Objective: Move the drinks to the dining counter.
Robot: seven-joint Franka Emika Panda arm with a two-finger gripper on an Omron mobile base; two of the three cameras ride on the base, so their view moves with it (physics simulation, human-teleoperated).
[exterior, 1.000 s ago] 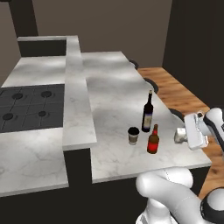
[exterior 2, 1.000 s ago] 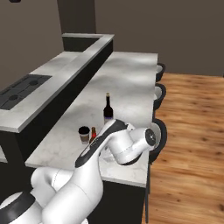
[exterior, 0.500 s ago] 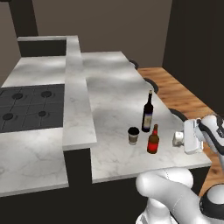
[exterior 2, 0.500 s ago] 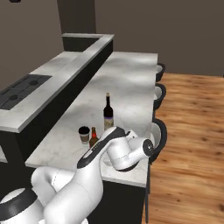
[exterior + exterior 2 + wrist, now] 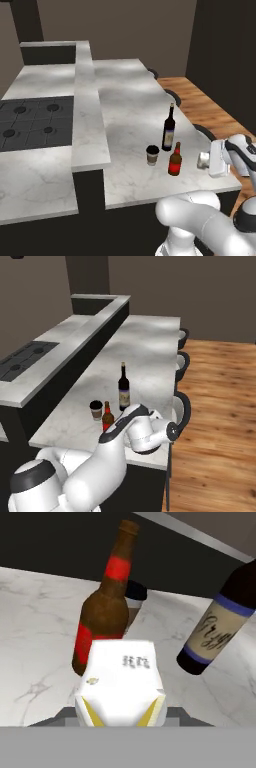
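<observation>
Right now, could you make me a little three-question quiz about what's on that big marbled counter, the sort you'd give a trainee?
1. True or false: the red bottle stands on the black cooktop.
2. Which stands nearest the raised ledge? A) wine bottle B) paper cup C) small whitish carton
3. Fill in: the gripper holds the ____ at the dining counter's floor-side edge.

Key: 1 false, it stands on the dining counter. 2 B. 3 small whitish carton.
</observation>
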